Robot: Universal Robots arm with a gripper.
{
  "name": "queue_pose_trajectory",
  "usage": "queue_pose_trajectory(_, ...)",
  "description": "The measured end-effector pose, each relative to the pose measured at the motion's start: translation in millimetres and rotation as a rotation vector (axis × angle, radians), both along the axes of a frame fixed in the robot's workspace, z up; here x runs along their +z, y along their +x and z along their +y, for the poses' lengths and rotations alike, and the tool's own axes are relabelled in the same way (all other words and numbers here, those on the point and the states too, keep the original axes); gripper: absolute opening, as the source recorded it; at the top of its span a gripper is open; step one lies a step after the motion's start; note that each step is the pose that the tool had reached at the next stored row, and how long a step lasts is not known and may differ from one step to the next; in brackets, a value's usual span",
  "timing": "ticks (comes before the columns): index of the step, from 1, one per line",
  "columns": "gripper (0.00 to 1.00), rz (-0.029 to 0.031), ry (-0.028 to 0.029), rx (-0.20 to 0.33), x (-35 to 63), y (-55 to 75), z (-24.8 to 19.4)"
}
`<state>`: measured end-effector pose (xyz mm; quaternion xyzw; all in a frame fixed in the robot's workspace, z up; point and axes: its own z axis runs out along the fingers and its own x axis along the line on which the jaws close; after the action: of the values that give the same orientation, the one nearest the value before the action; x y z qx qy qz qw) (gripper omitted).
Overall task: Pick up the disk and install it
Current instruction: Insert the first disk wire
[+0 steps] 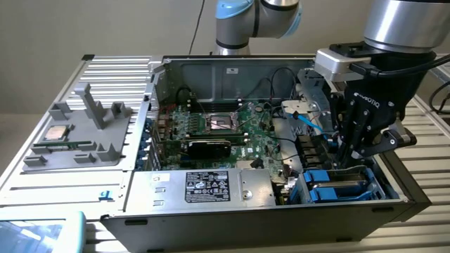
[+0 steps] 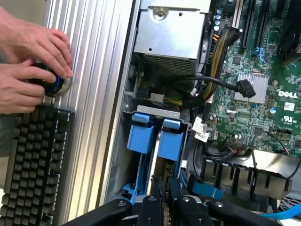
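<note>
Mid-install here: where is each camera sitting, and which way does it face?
Exterior view: off the arm, above the open computer case, looking down into it; the arm and gripper show at the exterior view's right.
Wrist view: on the wrist, looking along the fingers into the drive bay; a person's hands are by a keyboard.
Shared: the disk in its blue carrier, gripped by the fingers, and the motherboard.

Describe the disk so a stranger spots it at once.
In the open computer case, look to the near corner on the exterior view's right, under the tool. The disk sits there: a silver-grey slab in a blue frame, unlike the larger black-labelled silver box beside it.
</note>
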<state>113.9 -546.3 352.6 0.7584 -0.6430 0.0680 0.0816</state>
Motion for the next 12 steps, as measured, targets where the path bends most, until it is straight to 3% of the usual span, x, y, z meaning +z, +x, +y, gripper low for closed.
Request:
queue_pose_trajectory(6,0.17,0.0014,-0.003,-0.006,-0.2,3.7,4.0)
queue_pose_trajectory(12,0.17,0.0015,-0.005,-0.009,-0.2,3.8,4.4)
